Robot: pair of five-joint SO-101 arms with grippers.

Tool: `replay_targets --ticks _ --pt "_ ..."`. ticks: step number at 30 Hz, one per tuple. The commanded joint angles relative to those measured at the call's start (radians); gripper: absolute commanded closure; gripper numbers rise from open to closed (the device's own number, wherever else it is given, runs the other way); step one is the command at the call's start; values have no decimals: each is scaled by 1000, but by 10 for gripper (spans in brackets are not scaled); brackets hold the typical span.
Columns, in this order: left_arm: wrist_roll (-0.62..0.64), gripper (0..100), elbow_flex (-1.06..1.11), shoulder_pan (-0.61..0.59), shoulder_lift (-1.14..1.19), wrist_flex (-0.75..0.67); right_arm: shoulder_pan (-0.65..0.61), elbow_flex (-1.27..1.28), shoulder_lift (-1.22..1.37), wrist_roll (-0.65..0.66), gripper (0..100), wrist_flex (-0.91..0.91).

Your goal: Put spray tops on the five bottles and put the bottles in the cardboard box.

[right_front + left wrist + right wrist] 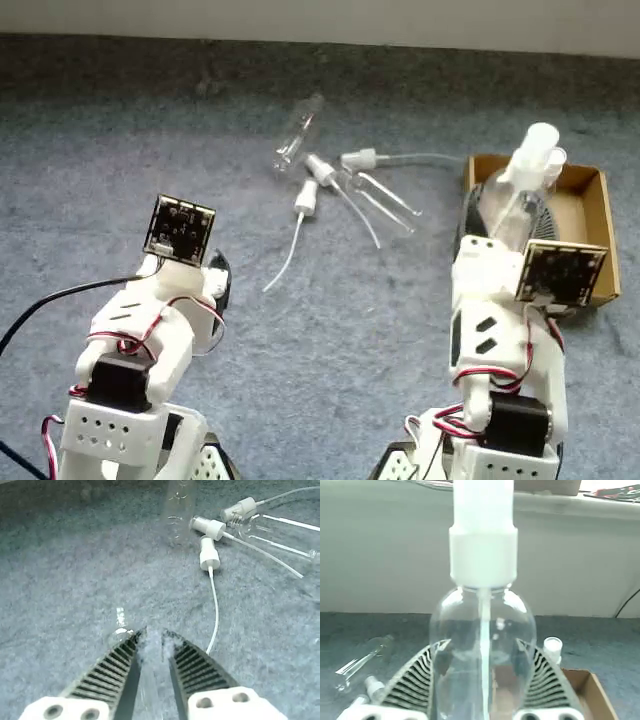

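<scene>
Bottle [482, 645] with spray top [482, 550] — upright in right fingers [547, 680] — over cardboard box [590, 185].

Tally: bottles, three certain; spray tops, five; cardboard box [578, 205], one; arms, two.

Uncapped, two: bare bottle [298, 135] upper middle of the high view, second bare bottle [388, 203] lower right of it. Loose with dip tubes, three: first loose top [357, 158], second loose top [320, 168], third loose top [305, 197]. One capped bottle [482, 625] between the right gripper [481, 642] fingers. One further white top [552, 647] beside it at the box; its bottle is unclear. One faint glassy shape [120, 630] at the left gripper [152, 632]; cannot tell if it is a bottle. Left arm [150, 330], right arm [500, 330].
</scene>
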Motion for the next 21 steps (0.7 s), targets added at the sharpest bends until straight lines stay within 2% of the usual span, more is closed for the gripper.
replay_targets --ticks 1,6,14,21 --pt "0 994 39 -7 -7 6 116 -131 104 14 936 1" --pt "0 994 143 -7 -12 -6 239 -163 223 12 936 1" --pt "0 991 280 -10 -15 -147 371 -278 438 14 936 -19" --pt "-5 990 295 -13 -15 -170 438 -424 671 14 936 -41"
